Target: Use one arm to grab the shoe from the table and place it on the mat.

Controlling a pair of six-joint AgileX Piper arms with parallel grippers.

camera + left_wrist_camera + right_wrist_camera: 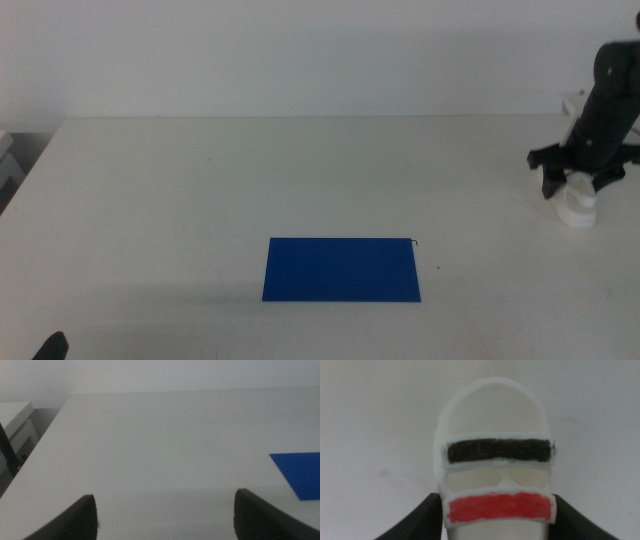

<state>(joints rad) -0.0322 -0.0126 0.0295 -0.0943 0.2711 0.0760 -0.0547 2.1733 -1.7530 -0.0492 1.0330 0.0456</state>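
A: Position of the shoe [577, 208]?

B: The right gripper is lifting it off the table [200, 190], well to the right of the mat [341, 269] and slightly farther back. Nothing lies on the mat.

A: And the right gripper [574, 180]?

B: Directly over the shoe, pointing down. In the wrist view the shoe [495, 460] lies between the two jaws, the red strap level with the jaw tips and the black strap beyond them. The jaws flank the sole on both sides, spread to about its width. The right gripper [496, 510] is clamped on it.

A: The shoe's attitude?

B: Upright, held in the right gripper.

A: The left gripper [165, 510]?

B: Waiting left of the mat, jaws spread wide, holding nothing. The mat's corner [300, 472] shows beside it.
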